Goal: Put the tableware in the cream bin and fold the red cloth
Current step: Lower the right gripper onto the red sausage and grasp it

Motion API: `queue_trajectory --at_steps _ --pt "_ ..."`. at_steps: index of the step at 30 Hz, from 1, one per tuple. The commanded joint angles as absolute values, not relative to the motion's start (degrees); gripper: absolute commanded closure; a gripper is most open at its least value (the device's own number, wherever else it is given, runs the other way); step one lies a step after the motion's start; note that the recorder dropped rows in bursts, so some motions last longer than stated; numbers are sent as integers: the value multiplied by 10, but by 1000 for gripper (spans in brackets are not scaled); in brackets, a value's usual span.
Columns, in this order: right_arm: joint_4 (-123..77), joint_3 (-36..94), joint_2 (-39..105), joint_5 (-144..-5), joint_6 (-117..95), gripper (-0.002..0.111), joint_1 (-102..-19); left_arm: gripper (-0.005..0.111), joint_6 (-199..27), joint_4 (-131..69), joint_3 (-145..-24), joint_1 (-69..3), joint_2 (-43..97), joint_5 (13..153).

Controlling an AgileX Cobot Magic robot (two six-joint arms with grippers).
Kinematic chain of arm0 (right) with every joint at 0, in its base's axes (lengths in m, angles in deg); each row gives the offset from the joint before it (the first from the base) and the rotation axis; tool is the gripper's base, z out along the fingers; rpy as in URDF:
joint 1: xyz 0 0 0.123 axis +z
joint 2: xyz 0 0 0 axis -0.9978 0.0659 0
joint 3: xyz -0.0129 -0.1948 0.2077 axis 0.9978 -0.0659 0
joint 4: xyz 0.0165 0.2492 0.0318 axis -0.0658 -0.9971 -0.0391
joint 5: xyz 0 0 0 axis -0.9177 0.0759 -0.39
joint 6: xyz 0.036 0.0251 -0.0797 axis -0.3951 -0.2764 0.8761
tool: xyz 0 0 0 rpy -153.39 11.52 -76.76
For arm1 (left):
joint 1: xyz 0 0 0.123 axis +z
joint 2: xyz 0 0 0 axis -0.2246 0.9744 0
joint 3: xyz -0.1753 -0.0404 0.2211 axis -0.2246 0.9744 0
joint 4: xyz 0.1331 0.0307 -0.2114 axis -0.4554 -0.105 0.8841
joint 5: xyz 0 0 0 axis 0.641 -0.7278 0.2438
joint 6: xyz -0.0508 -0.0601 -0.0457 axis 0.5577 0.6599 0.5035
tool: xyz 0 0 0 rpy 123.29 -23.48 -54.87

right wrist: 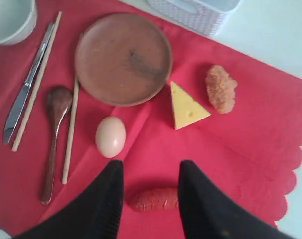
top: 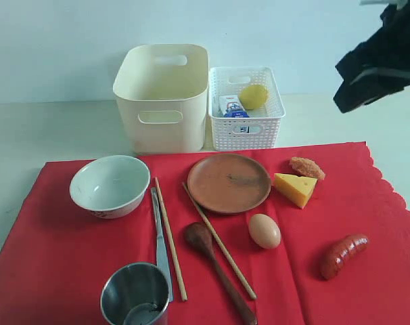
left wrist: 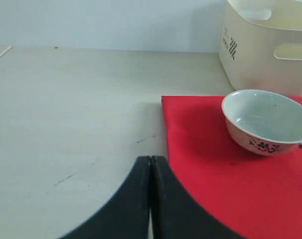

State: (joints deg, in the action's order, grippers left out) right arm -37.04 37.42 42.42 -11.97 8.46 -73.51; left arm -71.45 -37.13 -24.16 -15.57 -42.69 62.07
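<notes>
Holds left tool [left wrist: 150, 159] clenched on nothing at the red cloth [left wrist: 216, 189] edge, white bowl [left wrist: 267, 119] ahead. Holds right tool [right wrist: 150, 167] released above the sausage [right wrist: 153, 199], brown plate [right wrist: 123, 59] and wooden spoon [right wrist: 59, 102] beyond.

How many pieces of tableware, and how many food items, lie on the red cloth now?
Tableware: 7 (bowl, cup, plate, knife, spoon, 2 chopsticks)
Food: 4 (egg, cheese, sausage, fried piece)
Total: 11
</notes>
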Motion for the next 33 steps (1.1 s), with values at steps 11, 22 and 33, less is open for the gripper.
queue_trajectory --at_steps 11,22,33 --pt "-400 203 508 -227 527 72 -736 107 -714 -370 -240 -155 -431 625" --pt "-356 202 605 -275 593 42 -736 107 -714 -370 -240 -155 -431 625" --pt "-271 202 618 -265 588 43 -736 107 -714 -370 -240 -155 -431 625"
